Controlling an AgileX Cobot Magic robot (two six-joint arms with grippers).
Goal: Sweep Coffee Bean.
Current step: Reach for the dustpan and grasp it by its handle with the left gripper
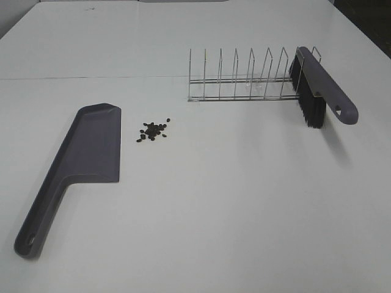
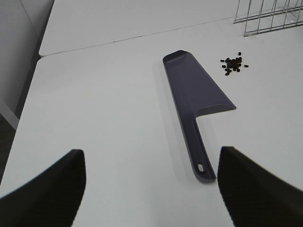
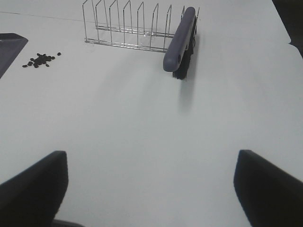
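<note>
A small pile of dark coffee beans (image 1: 153,130) lies on the white table, just right of the grey dustpan (image 1: 79,159), which lies flat with its handle toward the front left. The beans also show in the left wrist view (image 2: 233,65) and right wrist view (image 3: 41,59). A grey brush with black bristles (image 1: 317,88) leans in the right end of a wire rack (image 1: 244,79). My left gripper (image 2: 151,189) is open above the table near the dustpan (image 2: 196,97) handle. My right gripper (image 3: 151,189) is open, well short of the brush (image 3: 181,40). Neither gripper shows in the high view.
The wire rack (image 3: 132,28) stands at the back right of the table. A seam (image 1: 91,77) runs across the table behind the dustpan. The table's left edge (image 2: 28,90) shows in the left wrist view.
</note>
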